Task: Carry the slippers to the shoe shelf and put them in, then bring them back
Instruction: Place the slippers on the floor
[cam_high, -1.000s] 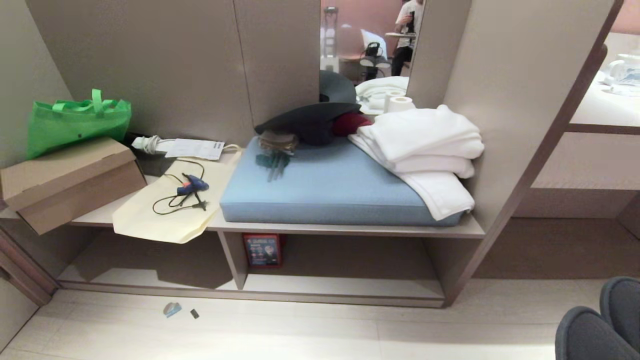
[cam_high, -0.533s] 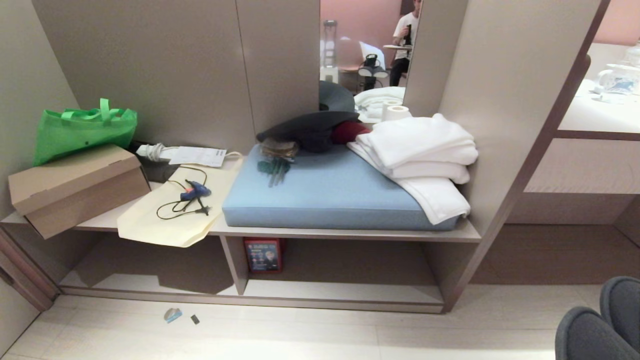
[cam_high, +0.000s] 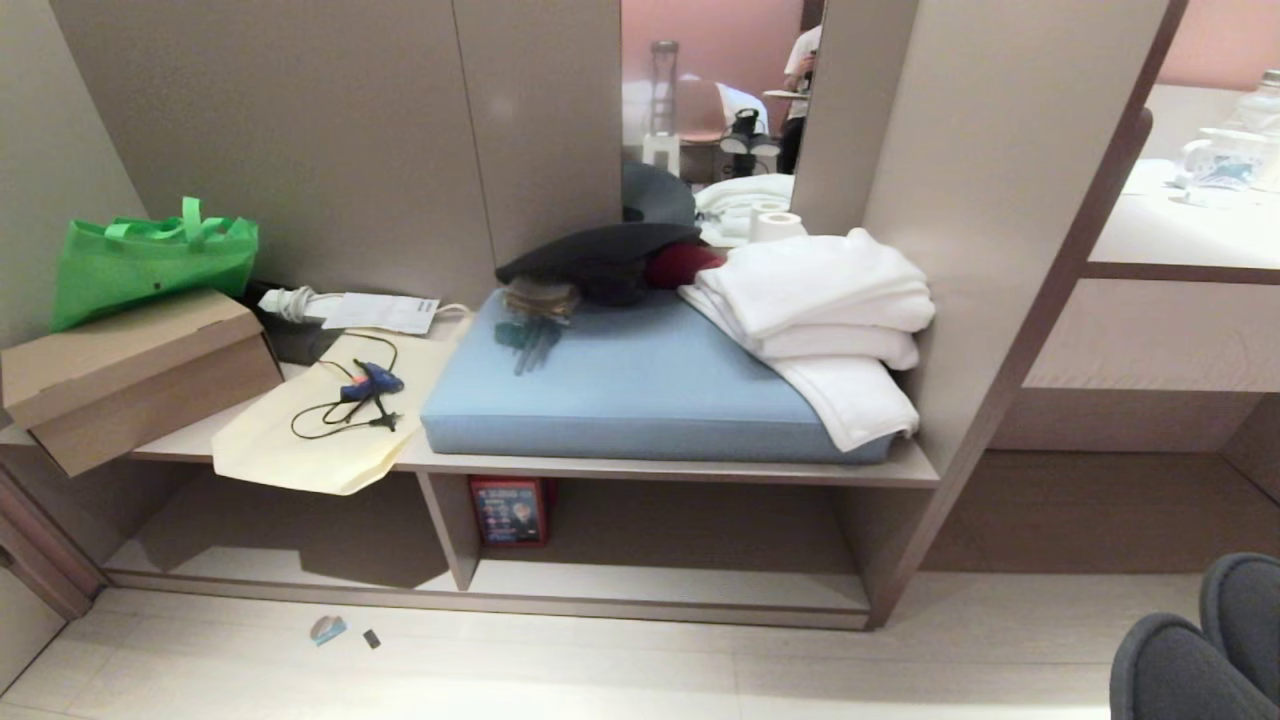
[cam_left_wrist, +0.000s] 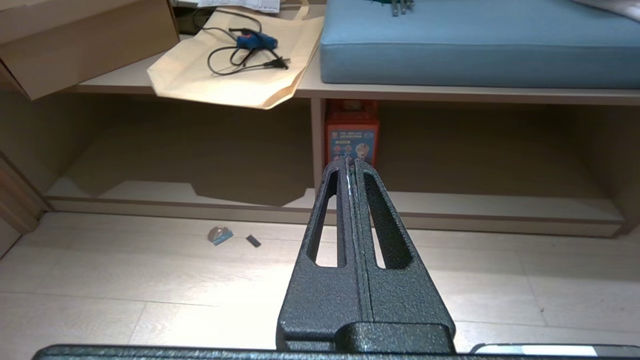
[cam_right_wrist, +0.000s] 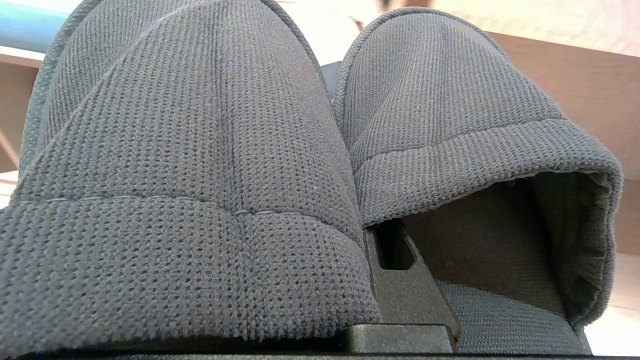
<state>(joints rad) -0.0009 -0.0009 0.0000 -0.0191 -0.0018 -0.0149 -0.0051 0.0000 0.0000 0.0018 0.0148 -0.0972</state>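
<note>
change: whole head view is shifted slightly versus a second ago, with slightly less floor seen below the unit; read as camera motion from the torso, not as things moved. slippers keep the same corner of the view.
slippers (cam_right_wrist: 200, 165): both held together on the right claw, toes pointed ahead of it; in head view only the two toe caps (cam_high: 1200, 650) are seen.
right claw (cam_right_wrist: 400, 280): pinched on the slippers, one finger seen inside the opening of one slipper, the rest hidden by fabric.
left claw (cam_left_wrist: 350, 165): pressed together, nothing held, pointed toward the divider of the lower cubby.
shoe shelf (cam_high: 660, 580): low cubby under the blue cushion (cam_high: 640, 385), well ahead of the right claw and off to its left; red box (cam_high: 508, 510) stood at the back by the divider.
task meaning: carry phase judged in hand, slippers not yet placed; approach and lowering toward the cubby are judged to be needed next.
</note>
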